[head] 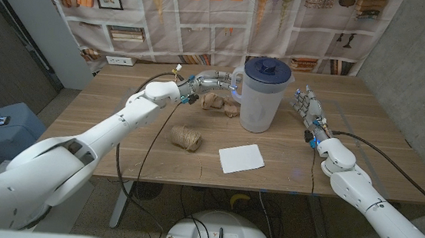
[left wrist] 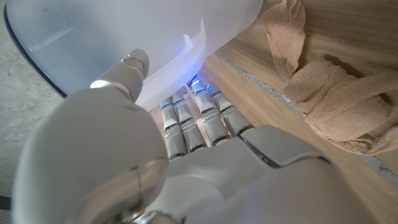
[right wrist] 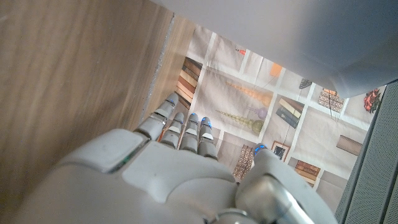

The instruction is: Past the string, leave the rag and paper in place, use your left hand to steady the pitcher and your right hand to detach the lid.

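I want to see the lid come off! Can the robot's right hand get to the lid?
Probably yes. The right hand stands open beside the pitcher, with bare table between them, and nothing covers the lid.

Bare table (head: 365, 140) right of pitcher (head: 261, 96) — rag (head: 221, 104) crowding its left.

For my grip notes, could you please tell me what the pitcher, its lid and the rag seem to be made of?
Pitcher: probably frosted plastic, translucent milky wall.
Lid: likely hard plastic, opaque dark blue, slight sheen.
Rag: tan cloth, seemingly loose-woven; crumpled, soft folds.
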